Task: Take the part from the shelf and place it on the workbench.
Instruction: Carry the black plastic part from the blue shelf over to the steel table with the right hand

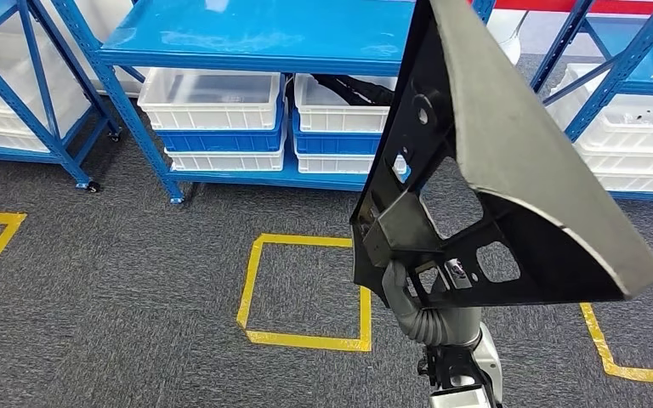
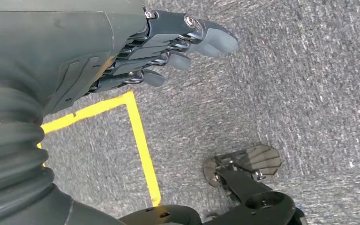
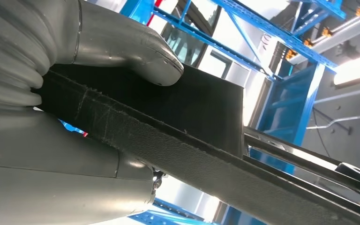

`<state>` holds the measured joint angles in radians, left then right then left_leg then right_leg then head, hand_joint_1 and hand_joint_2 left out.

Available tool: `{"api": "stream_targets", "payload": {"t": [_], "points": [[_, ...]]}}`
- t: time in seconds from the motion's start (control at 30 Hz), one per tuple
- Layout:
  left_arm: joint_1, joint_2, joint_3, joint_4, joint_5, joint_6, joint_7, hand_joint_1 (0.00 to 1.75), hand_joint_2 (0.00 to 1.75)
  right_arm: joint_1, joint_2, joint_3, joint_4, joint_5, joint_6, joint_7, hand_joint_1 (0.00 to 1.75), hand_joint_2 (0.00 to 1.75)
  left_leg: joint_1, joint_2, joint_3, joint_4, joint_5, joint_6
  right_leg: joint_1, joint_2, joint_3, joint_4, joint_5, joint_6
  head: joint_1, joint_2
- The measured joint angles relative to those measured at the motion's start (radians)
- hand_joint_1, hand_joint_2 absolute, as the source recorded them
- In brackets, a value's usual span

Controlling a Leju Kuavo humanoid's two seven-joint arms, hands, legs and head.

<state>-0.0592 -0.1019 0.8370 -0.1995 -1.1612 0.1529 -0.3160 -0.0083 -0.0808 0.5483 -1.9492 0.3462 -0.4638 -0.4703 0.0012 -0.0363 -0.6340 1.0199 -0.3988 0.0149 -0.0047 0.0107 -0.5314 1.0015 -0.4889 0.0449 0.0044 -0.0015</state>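
The right hand (image 1: 401,285) clamps thumb and fingers on the low end of the black part (image 1: 510,170), whose long axis rises toward one o'clock, shelf (image 1: 255,38) at twelve (left hand (image 2: 168,47) hangs loosely curled, empty).

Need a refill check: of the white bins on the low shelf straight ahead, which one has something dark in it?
The top white bin of the right-hand stack, beside the held part; dark pieces lie inside it, while the left stack's top bin looks empty.

Part (image 1: 510,170): large black triangular panel with cut-out holes, grey felt backing; upright, tilted, gripped at its lower edge above the carpet.
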Motion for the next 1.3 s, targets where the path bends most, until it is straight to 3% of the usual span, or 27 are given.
{"api": "stream_targets", "payload": {"t": [0.07,0.13,0.23,0.27,0.3,0.33,0.4,0.47,0.57,0.6,0.63,0.7,0.77,0.8,0.83,0.9,0.97,1.0,1.07,1.1,1.17,1.23,1.3], "points": [[0.003,0.001,0.0,0.0,0.0,0.0,0.0,0.0,1.75,0.003,-0.001,0.0,-0.001,0.003,0.0,0.0,1.75,1.75,0.003,-0.003,-0.003,0.0,0.004,-0.009,-0.003,-0.009,0.001,-0.001,0.008,-0.013,0.0,0.0],[0.004,0.002,0.0,0.0,0.0,0.001,0.0,0.0,1.75,0.006,-0.001,0.0,-0.002,0.006,-0.001,-0.001,1.75,1.75,0.004,0.005,-0.022,0.041,-0.027,-0.019,-0.012,-0.021,0.004,-0.005,0.016,-0.027,-0.004,0.0],[0.005,0.001,0.0,0.0,0.0,0.001,0.0,0.0,1.75,0.011,-0.002,0.0,-0.002,0.006,-0.001,-0.001,1.75,1.75,0.011,0.024,-0.096,0.223,-0.126,-0.034,-0.014,-0.042,0.004,-0.006,0.019,-0.034,-0.011,0.0],[0.005,0.0,0.0,0.0,0.0,0.001,0.0,0.0,1.75,0.012,-0.002,0.0,-0.002,0.006,-0.001,-0.001,1.75,1.75,0.013,0.027,-0.113,0.268,-0.141,-0.038,-0.013,-0.049,0.004,-0.006,0.019,-0.034,-0.011,0.0],[0.005,0.0,0.0,0.0,0.0,0.0,0.0,0.0,1.75,0.013,-0.002,0.0,-0.002,0.006,-0.001,-0.001,1.75,1.75,0.016,0.031,-0.114,0.279,-0.138,-0.041,-0.013,-0.057,0.005,-0.005,0.019,-0.034,-0.011,0.0],[0.005,0.0,0.0,0.0,0.0,0.001,-0.001,0.0,1.75,0.014,-0.002,0.0,-0.002,0.007,-0.001,-0.001,1.75,1.75,0.018,0.036,-0.095,0.248,-0.117,-0.044,-0.014,-0.063,0.006,-0.005,0.018,-0.033,-0.011,0.0],[0.004,0.0,0.0,0.0,0.0,0.001,-0.002,0.0,1.75,0.014,-0.002,0.0,-0.002,0.01,-0.002,-0.001,1.75,1.75,0.02,0.066,-0.021,0.117,-0.063,-0.046,-0.014,-0.077,0.009,-0.002,0.014,-0.027,-0.011,0.0],[0.002,-0.003,0.0,0.0,0.0,0.001,-0.003,0.0,1.75,0.014,-0.002,0.0,-0.003,0.014,-0.002,-0.001,1.75,1.75,0.016,0.087,0.024,0.028,-0.039,-0.039,-0.008,-0.089,0.009,0.002,0.008,-0.016,-0.013,0.0],[0.001,-0.004,0.0,0.0,0.0,0.001,-0.003,0.0,1.75,0.014,-0.003,0.0,-0.006,0.017,-0.002,-0.001,1.75,1.75,0.009,0.064,0.018,0.016,-0.037,-0.018,-0.006,-0.104,0.008,0.0,0.006,-0.002,-0.012,0.0],[0.001,-0.004,0.0,0.0,-0.001,0.001,-0.003,0.0,1.75,0.014,-0.003,0.0,-0.007,0.017,-0.003,-0.001,1.75,1.75,0.009,0.054,0.016,0.014,-0.034,-0.011,-0.008,-0.095,0.003,0.008,-0.001,0.001,-0.012,0.0],[0.001,-0.004,0.0,0.0,-0.001,0.001,-0.002,0.0,1.75,0.014,-0.003,0.0,-0.009,0.018,-0.003,-0.001,1.75,1.75,0.01,0.045,0.015,0.012,-0.031,-0.003,-0.009,-0.077,-0.01,0.035,-0.018,0.001,-0.012,0.0],[0.0,-0.005,0.0,0.0,-0.002,0.001,-0.002,0.0,1.75,0.016,-0.004,-0.001,-0.011,0.018,-0.004,-0.001,1.75,1.75,0.011,0.026,0.009,0.01,-0.026,0.01,-0.01,-0.033,-0.067,0.153,-0.074,-0.008,-0.01,0.0],[-0.001,-0.005,0.0,0.0,-0.002,0.001,-0.002,0.0,1.75,0.019,-0.007,-0.001,-0.012,0.018,-0.004,-0.001,1.75,1.75,0.009,0.004,0.003,0.01,-0.022,0.016,-0.009,-0.017,-0.131,0.28,-0.118,-0.014,-0.009,0.0],[0.0,-0.005,0.0,0.0,-0.002,0.001,-0.002,0.0,1.75,0.021,-0.008,-0.001,-0.012,0.018,-0.004,-0.001,1.75,1.75,0.008,-0.008,0.001,0.011,-0.02,0.018,-0.008,-0.014,-0.143,0.301,-0.12,-0.011,-0.009,0.0],[0.0,-0.005,0.0,0.0,-0.002,0.001,-0.002,0.0,1.75,0.023,-0.008,-0.001,-0.012,0.019,-0.004,-0.001,1.75,1.75,0.008,-0.021,0.0,0.011,-0.018,0.018,-0.008,-0.012,-0.136,0.282,-0.106,-0.006,-0.009,0.0],[0.001,-0.005,0.0,0.0,-0.003,0.001,-0.001,0.0,1.75,0.024,-0.009,-0.001,-0.012,0.022,-0.004,-0.001,1.75,1.75,0.008,-0.047,-0.001,0.011,-0.013,0.015,-0.009,0.011,-0.071,0.15,-0.052,0.003,-0.009,0.0],[0.001,-0.007,0.0,0.0,-0.004,0.002,-0.001,0.0,1.75,0.025,-0.009,-0.001,-0.013,0.025,-0.005,-0.001,1.75,1.75,0.005,-0.069,-0.004,0.012,-0.009,0.007,-0.007,0.043,-0.015,0.034,-0.013,0.001,-0.01,0.0],[0.001,-0.007,0.0,0.0,-0.005,0.003,-0.001,0.0,1.75,0.025,-0.009,-0.001,-0.014,0.025,-0.005,-0.001,1.75,1.75,0.004,-0.078,-0.006,0.011,-0.006,0.002,-0.005,0.051,-0.006,0.011,-0.006,-0.004,-0.01,0.0],[0.004,-0.006,0.0,0.0,-0.005,0.005,-0.001,0.0,1.75,0.025,-0.009,-0.001,-0.014,0.027,-0.005,-0.001,1.75,1.75,0.004,-0.093,-0.01,0.007,0.001,-0.011,-0.006,0.035,-0.003,0.006,0.0,-0.014,-0.011,0.0],[0.005,-0.005,0.0,0.0,-0.006,0.006,-0.001,0.0,1.75,0.025,-0.009,-0.001,-0.015,0.028,-0.005,-0.001,1.75,1.75,0.004,-0.086,-0.014,0.011,-0.001,-0.016,-0.009,0.024,0.0,0.004,0.005,-0.02,-0.011,0.0],[0.006,-0.004,0.0,0.0,-0.008,0.009,-0.001,0.0,1.75,0.026,-0.008,-0.001,-0.016,0.029,-0.006,0.0,1.75,1.75,0.002,-0.038,-0.039,0.066,-0.039,-0.025,-0.017,0.0,0.006,-0.002,0.013,-0.031,-0.016,0.0],[0.004,-0.004,0.0,0.0,-0.011,0.013,-0.002,0.0,1.75,0.029,-0.008,-0.001,-0.016,0.031,-0.006,0.0,1.75,1.75,0.005,0.015,-0.095,0.194,-0.11,-0.033,-0.014,-0.024,0.007,-0.001,0.013,-0.036,-0.021,0.0],[0.004,-0.005,0.0,0.0,-0.014,0.017,-0.004,0.0,1.75,0.03,-0.009,-0.001,-0.016,0.033,-0.006,0.0,1.75,1.75,0.01,0.031,-0.136,0.291,-0.145,-0.04,-0.012,-0.05,0.006,-0.001,0.012,-0.036,-0.021,0.0]]}}
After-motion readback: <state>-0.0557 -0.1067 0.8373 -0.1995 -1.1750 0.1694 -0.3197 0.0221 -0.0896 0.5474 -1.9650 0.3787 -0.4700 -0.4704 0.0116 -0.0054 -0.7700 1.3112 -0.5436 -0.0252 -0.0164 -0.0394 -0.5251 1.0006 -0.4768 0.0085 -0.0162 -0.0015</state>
